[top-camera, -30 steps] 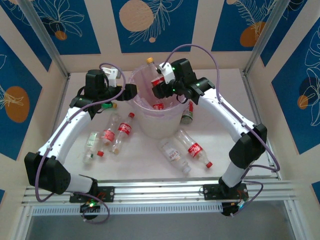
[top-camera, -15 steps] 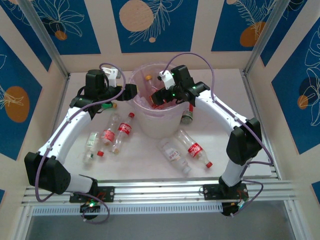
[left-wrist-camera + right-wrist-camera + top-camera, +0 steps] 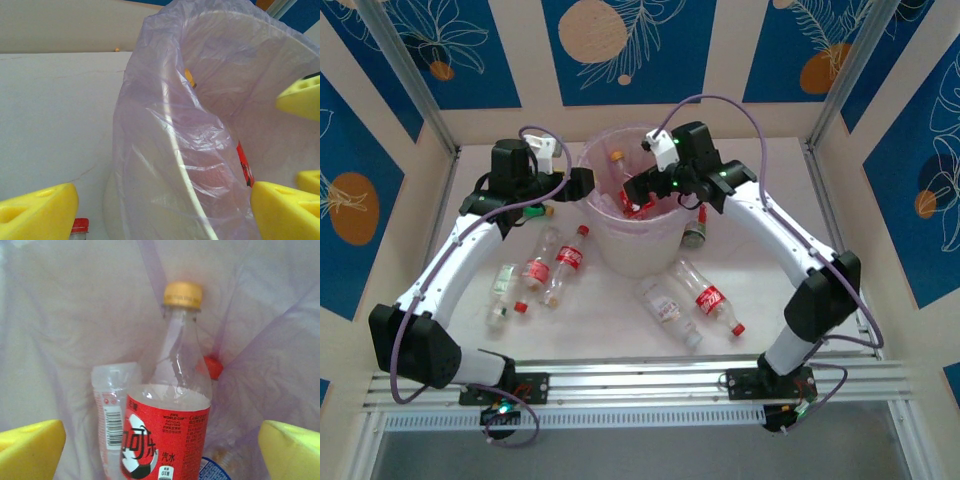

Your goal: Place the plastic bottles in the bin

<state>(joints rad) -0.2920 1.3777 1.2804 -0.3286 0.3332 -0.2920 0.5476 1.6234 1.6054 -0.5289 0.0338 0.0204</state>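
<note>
The bin [image 3: 620,245] stands mid-table with its pinkish liner [image 3: 150,125]. My right gripper [image 3: 640,188] hangs open over its mouth. Between its wide yellow fingers [image 3: 30,450] stands a red-labelled, yellow-capped plastic bottle [image 3: 170,430] inside the liner, with a gap on each side. A clear bottle [image 3: 112,405] lies beside it. My left gripper [image 3: 582,183] is open at the bin's left rim [image 3: 175,150], and the rim runs between its fingers [image 3: 37,212]. Loose plastic bottles lie on the table left [image 3: 537,268] [image 3: 570,262] and right [image 3: 710,297] of the bin.
Two small bottles [image 3: 503,280] [image 3: 500,314] lie further left, a clear one [image 3: 665,305] in front of the bin, and a greenish one [image 3: 695,234] under the right arm. A red cap [image 3: 78,226] shows by the left finger. Walls enclose the table.
My right gripper dipped into the bin and opened, letting go of the yellow-capped bottle, which now rests inside. It has risen slightly since. The left arm has not moved.
</note>
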